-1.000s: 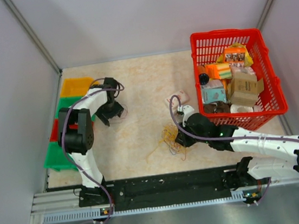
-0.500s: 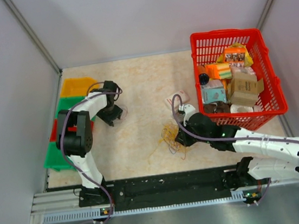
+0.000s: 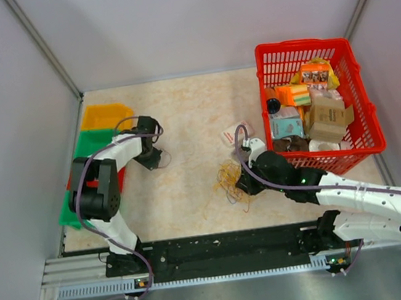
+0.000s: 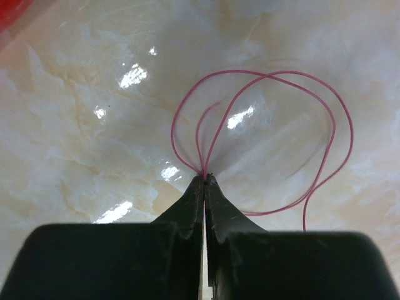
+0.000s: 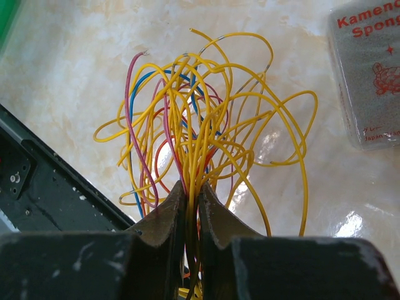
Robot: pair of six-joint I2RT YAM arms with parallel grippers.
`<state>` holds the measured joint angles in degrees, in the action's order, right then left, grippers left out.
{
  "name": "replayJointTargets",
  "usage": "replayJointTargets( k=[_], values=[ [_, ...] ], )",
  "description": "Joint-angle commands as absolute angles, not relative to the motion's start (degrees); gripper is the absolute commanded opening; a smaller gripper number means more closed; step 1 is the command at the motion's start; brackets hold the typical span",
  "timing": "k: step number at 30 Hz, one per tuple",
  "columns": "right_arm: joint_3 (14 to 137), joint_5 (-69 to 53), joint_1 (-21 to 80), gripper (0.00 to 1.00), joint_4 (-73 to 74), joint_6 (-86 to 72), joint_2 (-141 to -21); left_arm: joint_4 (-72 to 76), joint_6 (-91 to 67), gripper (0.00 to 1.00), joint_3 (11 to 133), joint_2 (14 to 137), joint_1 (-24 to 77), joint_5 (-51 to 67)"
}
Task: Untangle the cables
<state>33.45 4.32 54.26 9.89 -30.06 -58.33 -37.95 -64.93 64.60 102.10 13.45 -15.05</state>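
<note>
A tangle of thin cables [image 3: 227, 179], mostly yellow with some red, blue and purple strands, lies on the marbled table near the middle. My right gripper [image 3: 243, 183] is shut on that bundle; in the right wrist view the strands [image 5: 206, 112] fan out from between its tips [image 5: 192, 186]. At the left, my left gripper [image 3: 152, 158] is pressed low to the table. In the left wrist view its tips [image 4: 204, 177] are shut on one pink-red cable [image 4: 281, 73], which loops out flat on the table ahead of them.
A red basket [image 3: 364, 141] full of packages stands at the right, just behind the right arm. Yellow [image 3: 100, 116] and green [image 3: 88, 140] bins line the left edge. A sponge packet [image 3: 236, 132] lies behind the tangle. A black rail [image 3: 227, 248] runs along the near edge.
My left gripper has closed on the pink-red cable and shifted slightly left and nearer. The right gripper has stayed shut on the tangle, barely moving.
</note>
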Motion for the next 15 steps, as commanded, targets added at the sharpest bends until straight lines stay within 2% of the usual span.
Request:
replayJointTargets(
  k=[1,7,15],
  values=[
    [34.28,5.8,54.75,0.0,9.14,-30.15,-56.25,-32.71,-58.12,0.0,62.14,95.73,14.41,-15.47],
    [34.63,6.07,54.58,0.0,9.23,-29.8,-56.6,-33.13,-46.95,0.0,69.76,90.79,12.49,-16.08],
    [35.59,6.42,54.58,0.0,9.49,-29.44,-57.48,-31.02,-38.51,0.0,77.33,89.3,3.79,-10.55]
  ],
)
